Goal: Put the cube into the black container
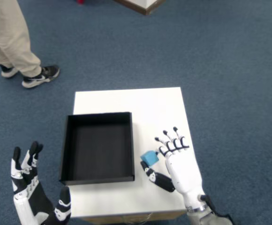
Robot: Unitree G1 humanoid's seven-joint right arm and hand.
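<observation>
The container (pixel 98 146) sits on the table (pixel 150 103), against its left edge toward the front. The cube (pixel 149 157) is held up in the right hand, just right of the container's front right corner. The right hand (pixel 176 161) is at the cube, near the table's front right corner.

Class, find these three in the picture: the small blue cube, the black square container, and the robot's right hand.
Small blue cube (pixel 149 157), head view, on its top face.
Black square container (pixel 64 154), head view, on its left wall.
Right hand (pixel 178 165), head view, on the white back of the hand.
</observation>
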